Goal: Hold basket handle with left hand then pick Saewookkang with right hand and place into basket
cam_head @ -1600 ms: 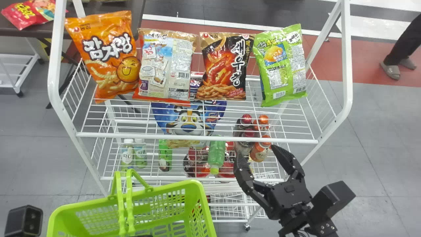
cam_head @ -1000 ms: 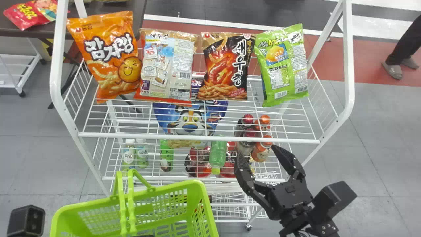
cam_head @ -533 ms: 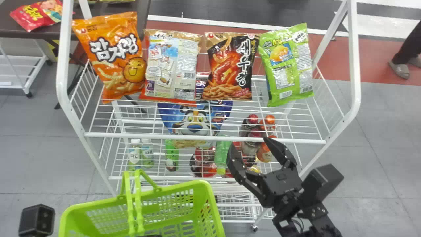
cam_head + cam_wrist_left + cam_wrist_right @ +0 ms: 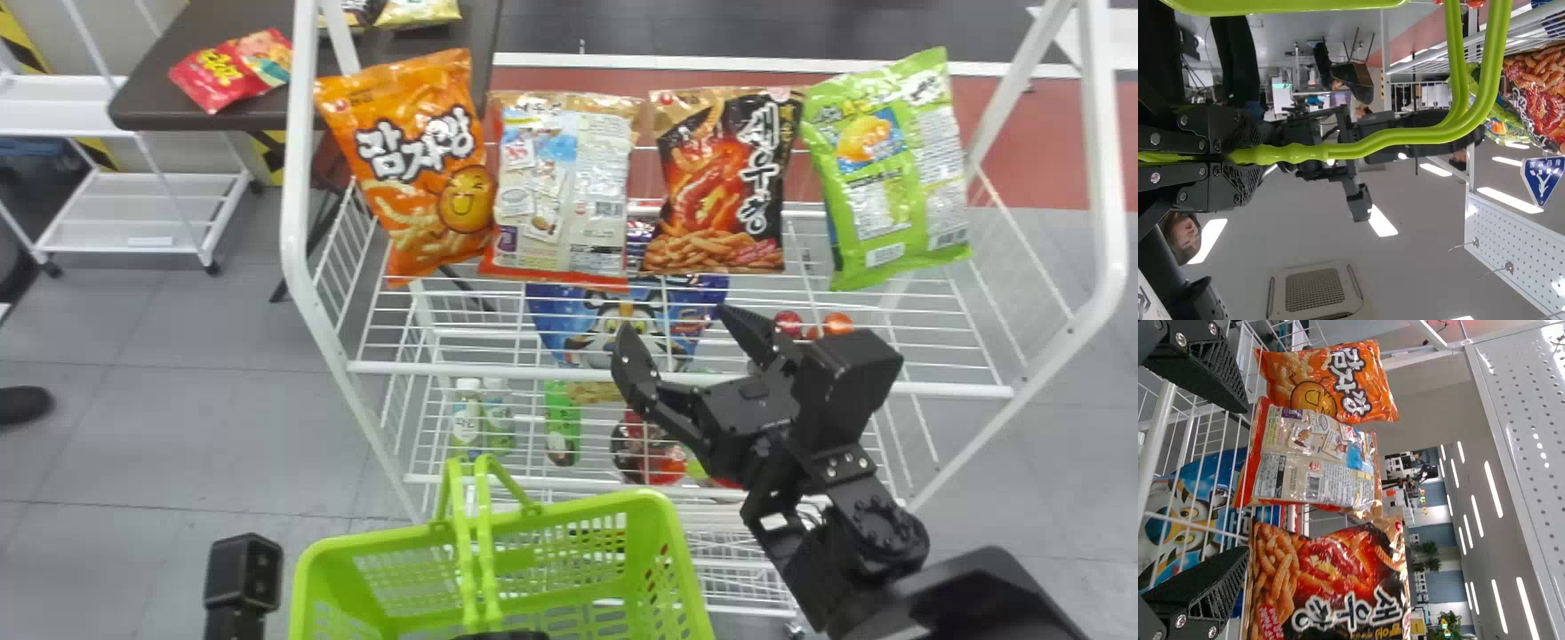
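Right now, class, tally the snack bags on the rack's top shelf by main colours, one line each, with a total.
Orange bag: 1
Pale bag with red edge: 1
Black-and-red bag: 1
Green bag: 1
Total: 4

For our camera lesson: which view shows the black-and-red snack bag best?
The head view: the black-and-red bag appears whole, its front visible. The right wrist view shows it larger but cut off; the left wrist view, just part.
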Robot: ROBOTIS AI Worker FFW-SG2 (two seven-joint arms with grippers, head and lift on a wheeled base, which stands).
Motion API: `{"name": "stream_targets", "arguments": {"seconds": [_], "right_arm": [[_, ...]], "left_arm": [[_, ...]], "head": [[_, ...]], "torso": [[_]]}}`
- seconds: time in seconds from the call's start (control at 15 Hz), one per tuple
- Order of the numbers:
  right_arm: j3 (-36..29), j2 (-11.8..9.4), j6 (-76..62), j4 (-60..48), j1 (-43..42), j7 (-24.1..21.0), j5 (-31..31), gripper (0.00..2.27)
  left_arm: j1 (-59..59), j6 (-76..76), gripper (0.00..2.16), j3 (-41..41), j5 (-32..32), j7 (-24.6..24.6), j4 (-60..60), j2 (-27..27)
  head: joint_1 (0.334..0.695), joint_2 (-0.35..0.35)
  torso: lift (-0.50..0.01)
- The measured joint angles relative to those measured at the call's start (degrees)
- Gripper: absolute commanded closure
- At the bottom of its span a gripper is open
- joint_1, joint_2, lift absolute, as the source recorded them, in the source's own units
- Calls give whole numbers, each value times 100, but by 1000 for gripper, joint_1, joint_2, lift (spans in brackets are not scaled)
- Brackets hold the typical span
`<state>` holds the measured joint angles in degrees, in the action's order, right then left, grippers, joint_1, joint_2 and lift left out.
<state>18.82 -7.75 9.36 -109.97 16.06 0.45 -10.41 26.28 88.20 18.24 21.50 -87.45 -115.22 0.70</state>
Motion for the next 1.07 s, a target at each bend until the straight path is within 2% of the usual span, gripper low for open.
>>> {"name": "stream_targets", "arguments": {"seconds": [0.13,0.4,0.73,1.07], "right_arm": [[212,85,212,148,-354,-181,22,56],[508,385,565,625,-1102,-396,54,56],[799,747,868,1618,-2204,-759,47,56],[945,775,1106,2643,-3087,-938,58,56]], "left_arm": [[0,0,2152,-11,-5,0,0,0],[0,0,2152,-23,-13,-11,0,10],[8,0,2152,-18,-15,-40,9,34],[9,0,2152,-23,-15,-65,9,64]], "head": [[695,95],[695,146],[695,184],[695,170]], "torso": [[-19],[-19],[-19],[-19]]}}
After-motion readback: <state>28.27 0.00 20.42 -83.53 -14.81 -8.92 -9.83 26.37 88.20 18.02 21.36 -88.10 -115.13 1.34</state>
